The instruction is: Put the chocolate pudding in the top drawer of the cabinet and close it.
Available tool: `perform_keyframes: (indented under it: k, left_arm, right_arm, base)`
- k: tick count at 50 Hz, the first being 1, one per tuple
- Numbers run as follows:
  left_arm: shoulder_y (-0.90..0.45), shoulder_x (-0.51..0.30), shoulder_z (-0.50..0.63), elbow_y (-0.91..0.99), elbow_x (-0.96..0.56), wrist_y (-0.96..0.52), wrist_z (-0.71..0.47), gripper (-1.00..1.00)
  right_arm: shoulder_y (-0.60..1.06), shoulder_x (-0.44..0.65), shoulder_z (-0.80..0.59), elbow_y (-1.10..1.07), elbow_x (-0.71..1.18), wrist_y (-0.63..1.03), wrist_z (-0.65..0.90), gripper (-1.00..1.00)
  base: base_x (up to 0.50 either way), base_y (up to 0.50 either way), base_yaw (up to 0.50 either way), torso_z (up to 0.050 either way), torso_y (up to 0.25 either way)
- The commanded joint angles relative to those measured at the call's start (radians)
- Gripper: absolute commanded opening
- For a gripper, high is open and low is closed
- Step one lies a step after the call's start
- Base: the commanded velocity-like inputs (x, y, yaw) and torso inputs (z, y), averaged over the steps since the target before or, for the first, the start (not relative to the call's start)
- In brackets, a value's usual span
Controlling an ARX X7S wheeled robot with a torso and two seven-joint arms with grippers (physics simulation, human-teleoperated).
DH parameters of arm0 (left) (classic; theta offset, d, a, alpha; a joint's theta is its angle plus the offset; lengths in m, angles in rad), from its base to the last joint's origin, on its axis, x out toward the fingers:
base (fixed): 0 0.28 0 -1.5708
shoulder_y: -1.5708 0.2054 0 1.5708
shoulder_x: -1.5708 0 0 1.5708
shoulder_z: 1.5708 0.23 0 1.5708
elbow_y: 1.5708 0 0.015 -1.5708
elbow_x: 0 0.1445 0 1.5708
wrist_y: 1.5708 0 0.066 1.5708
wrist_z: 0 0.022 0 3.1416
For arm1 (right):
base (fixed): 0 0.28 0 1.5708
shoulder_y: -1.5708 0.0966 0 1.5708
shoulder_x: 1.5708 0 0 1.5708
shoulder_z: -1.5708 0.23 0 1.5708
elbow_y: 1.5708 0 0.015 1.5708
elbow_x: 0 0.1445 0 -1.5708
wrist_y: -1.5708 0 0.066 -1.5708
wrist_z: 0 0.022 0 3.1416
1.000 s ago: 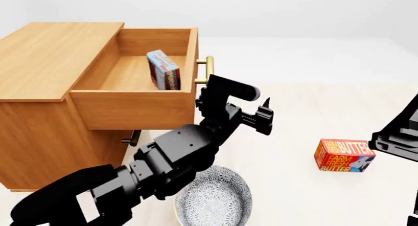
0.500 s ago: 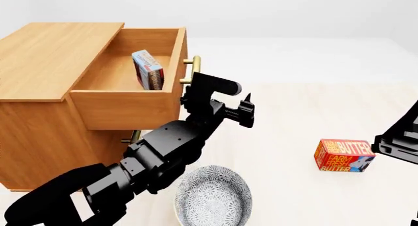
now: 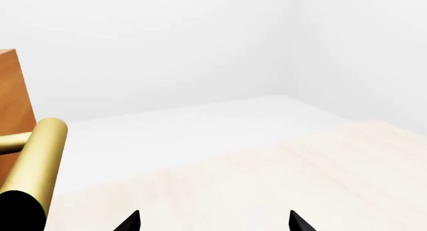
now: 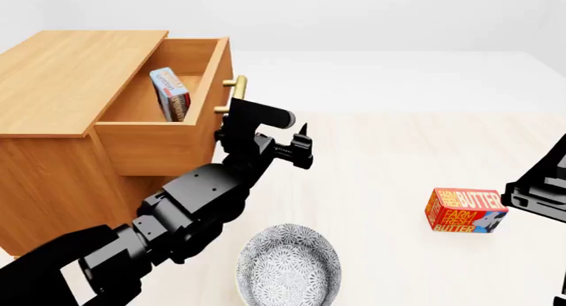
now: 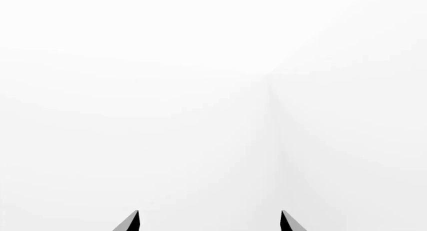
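The pudding (image 4: 169, 94) stood on edge inside the top drawer (image 4: 159, 130), leaning near the drawer's far side, its red and blue face turned outward. With the carton already in, only the closing was left, and the drawer was partly out of the cabinet (image 4: 53, 107). I had the left gripper (image 4: 292, 144) set against the drawer front beside the brass handle (image 4: 237, 95), because a push with the body of the arm would serve better here than a grasp. Its jaws were spread and held nothing; in the left wrist view the two tips (image 3: 130, 222) pointed past the handle (image 3: 37, 161) toward open floor, so the contact, as I judged it, came from the wrist side and not the fingers. Whether the arm truly touched the wood I could not tell, as its own bulk hid the meeting point. The lower drawer's handle (image 4: 179, 185) was hidden behind the arm, and that drawer looked shut.

Outward on the worktop (image 4: 398, 160), a patterned bowl (image 4: 287, 266) sat near my base, below the left forearm, close enough that a sweep of the elbow might have clipped it. A butter box (image 4: 466, 210) lay well apart at the right, left alone as no part of the job. The right gripper (image 5: 209, 222) hung idle at the right edge, jaws spread and empty, facing a blank wall, kept clear so the left arm had room to drive the drawer home.
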Motion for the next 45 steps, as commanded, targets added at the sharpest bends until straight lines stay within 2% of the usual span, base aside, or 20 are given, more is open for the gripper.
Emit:
perform_keyframes:
  k: [1, 18, 37, 45]
  left_arm:
    - [-0.015, -0.071, -0.024, 0.030, 0.014, 0.001, -0.064, 1.00]
    - [-0.018, -0.175, -0.037, 0.133, 0.021, -0.001, -0.135, 1.00]
    - [-0.009, -0.187, -0.046, 0.042, 0.038, 0.019, -0.112, 1.00]
    - [-0.005, -0.221, -0.047, 0.062, 0.045, 0.020, -0.129, 1.00]
  right_arm:
    - [0.002, -0.009, 0.004, 0.002, 0.000, 0.005, -0.006, 1.00]
    - [0.011, -0.025, 0.005, 0.008, 0.002, 0.014, -0.021, 1.00]
    - [0.031, -0.053, 0.002, 0.017, 0.000, 0.033, -0.039, 1.00]
    - [0.036, -0.062, 0.002, 0.020, -0.001, 0.039, -0.043, 1.00]
  base:
    - [0.00, 0.00, 0.00, 0.000, 0.000]
    - [0.00, 0.00, 0.00, 0.001, 0.000]
    - [0.01, 0.00, 0.00, 0.000, 0.000]
    - [0.01, 0.00, 0.00, 0.000, 0.000]
